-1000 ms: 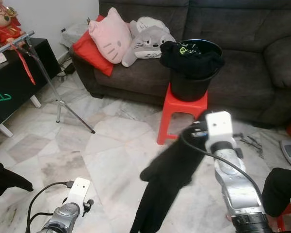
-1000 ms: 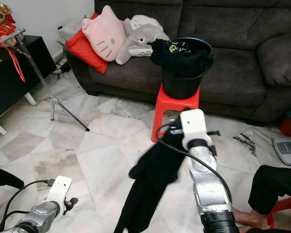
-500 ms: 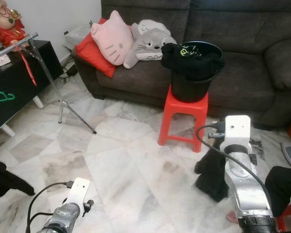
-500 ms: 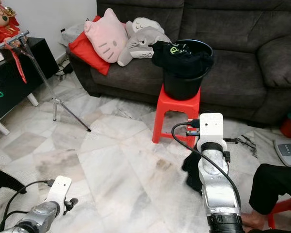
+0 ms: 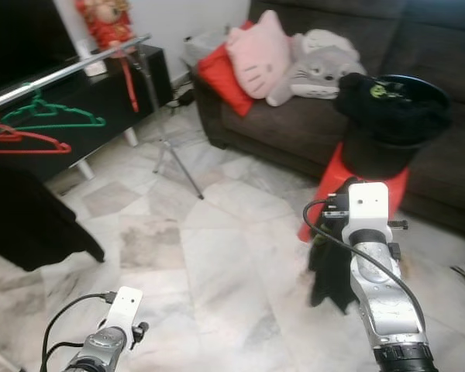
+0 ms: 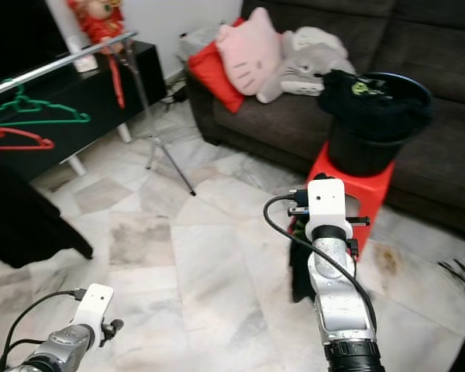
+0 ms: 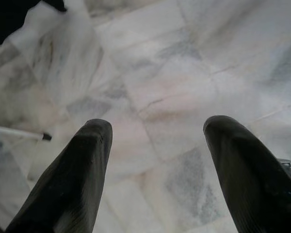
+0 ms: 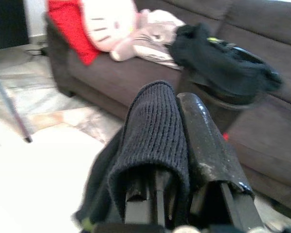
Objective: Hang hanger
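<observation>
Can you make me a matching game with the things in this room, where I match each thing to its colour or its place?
Things:
1. Cat pillow
2. Stool
3. Green hanger
4. Black knitted garment

Colour or place:
A. Hanging on the silver rail
B. Pink, on the sofa
C. Clamped in the jaws of the right gripper
D. Red, under the black bucket

Pairs: 1-B, 2-D, 3-A, 4-C
</observation>
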{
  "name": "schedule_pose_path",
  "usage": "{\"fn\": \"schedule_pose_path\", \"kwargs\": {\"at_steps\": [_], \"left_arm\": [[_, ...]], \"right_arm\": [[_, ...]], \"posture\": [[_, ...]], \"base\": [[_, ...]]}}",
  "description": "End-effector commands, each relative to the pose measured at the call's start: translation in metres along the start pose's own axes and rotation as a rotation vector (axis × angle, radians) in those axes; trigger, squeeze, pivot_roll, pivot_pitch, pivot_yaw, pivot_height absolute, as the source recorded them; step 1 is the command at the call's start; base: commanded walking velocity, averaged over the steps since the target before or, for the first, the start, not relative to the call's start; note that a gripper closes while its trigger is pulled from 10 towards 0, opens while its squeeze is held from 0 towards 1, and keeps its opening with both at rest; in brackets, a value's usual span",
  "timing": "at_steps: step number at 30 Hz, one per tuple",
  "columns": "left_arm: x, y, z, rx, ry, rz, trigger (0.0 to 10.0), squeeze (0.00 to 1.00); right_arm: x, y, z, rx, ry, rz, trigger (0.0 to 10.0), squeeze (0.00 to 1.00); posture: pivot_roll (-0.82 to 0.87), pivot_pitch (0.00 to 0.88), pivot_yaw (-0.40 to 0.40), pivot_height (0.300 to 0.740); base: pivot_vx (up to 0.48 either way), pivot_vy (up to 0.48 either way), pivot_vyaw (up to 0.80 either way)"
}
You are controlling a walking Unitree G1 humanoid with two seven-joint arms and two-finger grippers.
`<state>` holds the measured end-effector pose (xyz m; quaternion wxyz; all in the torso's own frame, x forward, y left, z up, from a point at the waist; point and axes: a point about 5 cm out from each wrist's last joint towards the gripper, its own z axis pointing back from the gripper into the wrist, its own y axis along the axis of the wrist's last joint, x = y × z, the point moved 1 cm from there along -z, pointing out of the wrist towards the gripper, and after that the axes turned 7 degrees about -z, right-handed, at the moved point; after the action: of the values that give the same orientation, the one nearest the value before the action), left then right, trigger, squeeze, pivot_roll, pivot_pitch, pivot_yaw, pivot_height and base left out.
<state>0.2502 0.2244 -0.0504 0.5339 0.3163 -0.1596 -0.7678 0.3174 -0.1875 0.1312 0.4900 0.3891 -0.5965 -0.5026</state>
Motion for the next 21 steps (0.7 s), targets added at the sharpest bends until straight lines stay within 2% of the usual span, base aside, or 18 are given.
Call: {"fn": "schedule_pose_path", "kwargs": {"at_steps": [1,21], "left_arm": [[-0.0024,-0.0095,0.0012,-0.038,0.006,-0.005,10.0,0.0],[-0.0001,-0.0104,0.0012,-0.04,0.006,-0.004,10.0,0.0]], "right_arm": [[-0.002,0.0116,-0.0033,0.05,0.009,-0.006,10.0,0.0],[-0.0053,0.01,-0.0046,0.043,0.032,0.006,10.0,0.0]], "posture": [[-0.11,0.0,0.066,0.74],[-0.11,0.0,0.056,0.74]], "base": [[0.0,0.0,0.8],[0.0,0.0,0.8]]}}
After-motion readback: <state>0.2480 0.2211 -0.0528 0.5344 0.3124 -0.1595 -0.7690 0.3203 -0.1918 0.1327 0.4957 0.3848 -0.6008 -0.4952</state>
